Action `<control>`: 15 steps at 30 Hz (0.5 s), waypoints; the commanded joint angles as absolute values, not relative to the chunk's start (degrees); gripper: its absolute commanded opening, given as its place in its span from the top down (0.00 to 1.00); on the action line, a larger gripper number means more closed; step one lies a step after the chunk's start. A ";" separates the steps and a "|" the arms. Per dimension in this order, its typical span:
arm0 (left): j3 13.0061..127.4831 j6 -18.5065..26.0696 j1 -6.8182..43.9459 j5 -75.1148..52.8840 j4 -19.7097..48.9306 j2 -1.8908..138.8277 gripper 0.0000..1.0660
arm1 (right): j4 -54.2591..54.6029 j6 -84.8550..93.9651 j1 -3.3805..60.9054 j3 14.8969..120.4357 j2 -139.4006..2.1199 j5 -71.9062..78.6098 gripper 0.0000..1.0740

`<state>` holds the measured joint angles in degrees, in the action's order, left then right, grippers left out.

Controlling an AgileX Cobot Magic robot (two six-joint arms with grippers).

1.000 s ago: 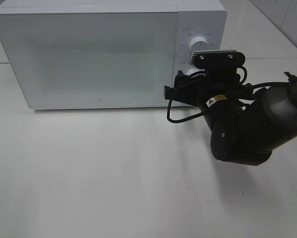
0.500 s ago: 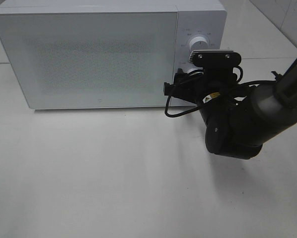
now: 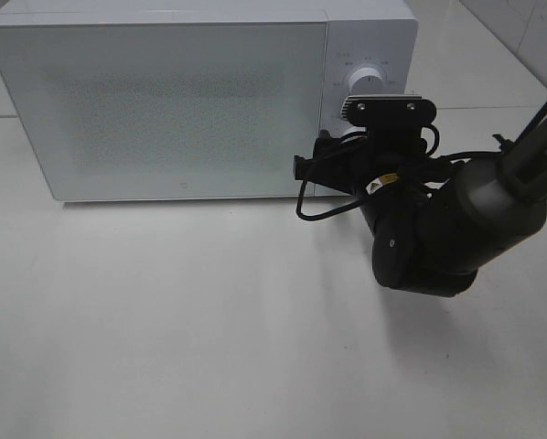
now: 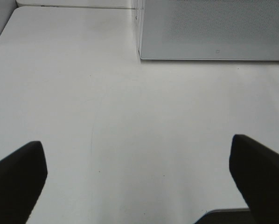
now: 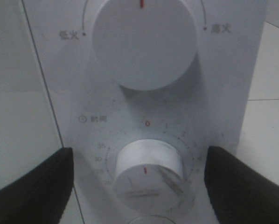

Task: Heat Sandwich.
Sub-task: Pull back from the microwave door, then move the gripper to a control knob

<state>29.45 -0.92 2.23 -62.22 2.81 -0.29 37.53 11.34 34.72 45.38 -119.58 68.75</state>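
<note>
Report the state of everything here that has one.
Microwave door, shut.
Power knob, red mark pointing straight up.
Timer knob, mark at 0.
Left pincer, open, empty, over bare table.
Right pincer, open, fingers flanking the timer knob, not gripping it.

- I read "低火" and "高火" on either side of the microwave's upper knob point(image 5: 144, 44).
- "时间", a red "0", then 1, 2, 35, 30, 25 surround the timer knob point(image 5: 148, 170).
- White lettering "Pip…", cut off by the frame edge, is on the right arm point(image 3: 530, 165).
</note>
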 commanded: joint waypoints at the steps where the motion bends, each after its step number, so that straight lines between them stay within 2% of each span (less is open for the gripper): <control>1: 29.51 -1.15 2.18 -61.48 3.27 -1.20 0.06 | 37.24 10.71 34.95 45.89 -119.52 68.12 0.32; 4: 29.51 -1.15 2.18 -61.48 3.27 -1.20 0.06 | 37.59 10.71 34.95 45.89 -119.52 67.78 0.34; 6: 29.51 -1.15 2.18 -61.48 3.27 -1.20 0.06 | 37.64 10.66 34.95 45.89 -119.52 67.15 0.41; 7: 29.51 -1.15 2.18 -61.48 3.27 -1.20 0.06 | 37.64 10.49 34.95 45.89 -119.52 67.04 0.45; 8: 29.51 -1.15 2.18 -61.48 3.27 -1.20 0.06 | 37.70 10.43 34.95 45.89 -119.52 67.27 0.55; 9: 29.51 -1.15 2.18 -61.48 3.27 -1.20 0.06 | 37.70 10.43 34.95 45.89 -119.52 67.27 0.55; 10: 29.51 -1.15 2.18 -61.48 3.27 -1.20 0.06 | 37.70 10.43 34.95 45.89 -119.52 67.55 0.61; 13: 29.51 -1.15 2.18 -61.48 3.27 -1.20 0.06 | 37.70 10.43 34.89 46.12 -119.52 69.61 0.80; 15: 29.51 -1.15 2.18 -61.48 3.27 -1.20 0.06 | 37.70 10.43 34.89 46.29 -119.52 70.47 0.84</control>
